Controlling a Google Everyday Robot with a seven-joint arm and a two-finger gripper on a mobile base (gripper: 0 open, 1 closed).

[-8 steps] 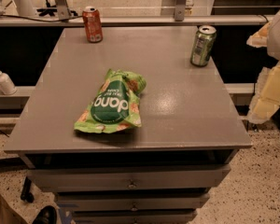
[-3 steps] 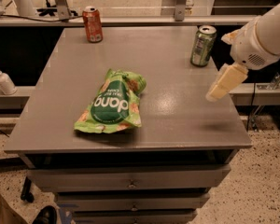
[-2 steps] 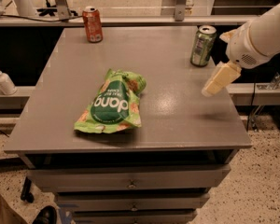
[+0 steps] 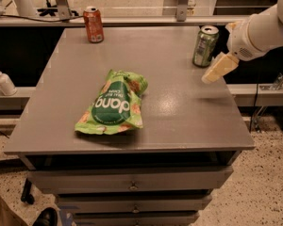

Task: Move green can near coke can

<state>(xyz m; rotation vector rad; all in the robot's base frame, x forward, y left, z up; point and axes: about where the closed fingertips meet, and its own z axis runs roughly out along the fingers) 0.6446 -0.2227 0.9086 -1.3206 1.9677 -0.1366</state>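
Camera view is showing the small green-and-silver metal drink can (image 4: 205,46) standing at the right rear of the grey tabletop (image 4: 179,112), well apart from the red-orange drink can (image 4: 93,24) (rear left); the cream end effector (image 4: 219,68) is hovering just beside it, wide open; grasping and carrying are remaining.

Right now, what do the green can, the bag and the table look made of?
Green can: likely metal, with a shiny silver rim. Bag: probably plastic film, glossy and crinkled. Table: smooth grey top with a dull sheen, perhaps laminate or painted metal; can't tell which. The gripper hangs beside the green can.
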